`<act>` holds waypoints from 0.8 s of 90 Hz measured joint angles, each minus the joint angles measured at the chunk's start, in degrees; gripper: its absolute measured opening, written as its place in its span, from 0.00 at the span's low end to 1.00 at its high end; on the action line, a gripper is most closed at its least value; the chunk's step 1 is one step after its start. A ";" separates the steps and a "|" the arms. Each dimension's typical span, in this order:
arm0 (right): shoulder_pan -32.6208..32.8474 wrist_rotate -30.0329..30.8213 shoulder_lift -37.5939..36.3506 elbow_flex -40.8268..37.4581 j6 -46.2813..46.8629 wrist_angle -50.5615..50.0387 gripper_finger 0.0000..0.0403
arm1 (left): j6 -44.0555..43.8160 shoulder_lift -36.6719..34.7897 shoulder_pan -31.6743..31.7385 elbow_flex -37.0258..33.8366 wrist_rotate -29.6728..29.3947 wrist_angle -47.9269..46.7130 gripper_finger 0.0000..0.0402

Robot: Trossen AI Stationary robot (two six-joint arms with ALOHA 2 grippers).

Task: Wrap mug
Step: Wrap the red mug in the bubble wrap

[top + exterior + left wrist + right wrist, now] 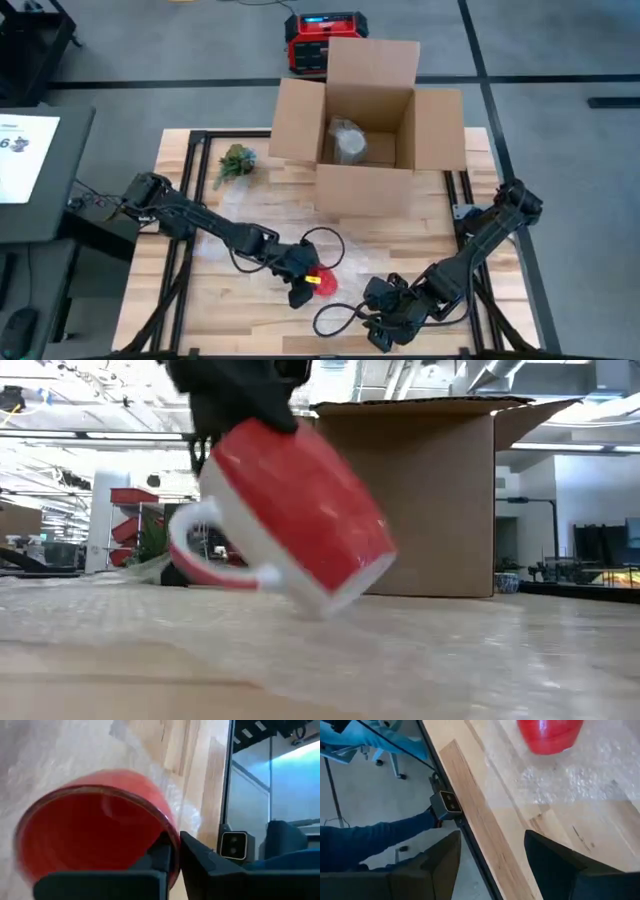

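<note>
Here, a red mug [285, 510] is held tilted by the left tool [300, 290], with its lower edge touching or nearly touching the sheet of bubble wrap [420, 650] spread on the wooden table [220, 310]. In the left wrist view the tool's two dark fingers [200, 865] are seen pinching the mug's rim, one finger inside the red interior and one outside the wall. In the low view the white-trimmed handle is turned to the side and the white base rim points down toward the wrap. From above, the mug is found near the front middle of the table, on the clear wrap, just beside a loop of black cable [335, 320].

The right tool [385, 330] is kept low near the table's front edge, a little to the right of the mug; in the right wrist view its fingers [555, 865] are spread wide with nothing between them, and the mug is seen farther off on the wrap.

An open cardboard box [365, 130] is set at the back of the table, with a wrapped bundle [348, 142] inside it. A small green plant [236, 162] is lying just to the left of the box. A blue sleeve [375, 840] is visible beyond the table's edge.
</note>
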 joint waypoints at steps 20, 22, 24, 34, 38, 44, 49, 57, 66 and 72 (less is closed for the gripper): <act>0.48 -0.01 0.00 0.00 1.40 -1.42 0.51 | 4.01 -0.07 -0.11 12.78 -4.85 -18.45 0.01; 0.48 -0.01 0.00 0.00 1.40 -1.40 0.51 | 4.31 -0.07 -0.09 13.80 -5.60 -19.45 0.00; 0.48 -0.01 -0.01 0.00 1.38 -1.39 0.51 | 4.63 -0.07 -0.11 14.88 -6.26 -20.58 0.00; 0.37 -0.01 -0.02 0.00 0.64 -1.29 0.51 | 6.58 -0.07 -0.84 19.13 -10.85 -26.75 0.00; 0.29 -0.01 -0.02 0.00 0.39 -1.21 0.51 | 7.09 -0.07 -1.19 20.12 -12.65 -28.14 0.00; -0.06 -0.01 -0.02 0.00 0.08 -1.12 0.51 | 7.21 -0.07 -1.42 20.96 -14.10 -29.85 0.00; -0.11 -0.01 -0.02 0.00 0.08 -1.00 0.51 | 7.30 0.04 -1.48 21.02 -14.58 -32.06 0.00; -0.44 -0.03 -0.02 0.00 0.05 -0.88 0.51 | 7.82 1.96 -1.68 21.56 -14.10 -35.25 0.00; -0.82 -0.04 -0.02 0.00 -0.05 -0.69 0.51 | 10.06 5.98 -2.71 24.46 -12.84 -41.26 0.00; -0.82 -0.13 -0.02 0.00 -0.07 -0.69 0.51 | 11.65 8.76 -3.52 27.15 -12.41 -44.08 0.00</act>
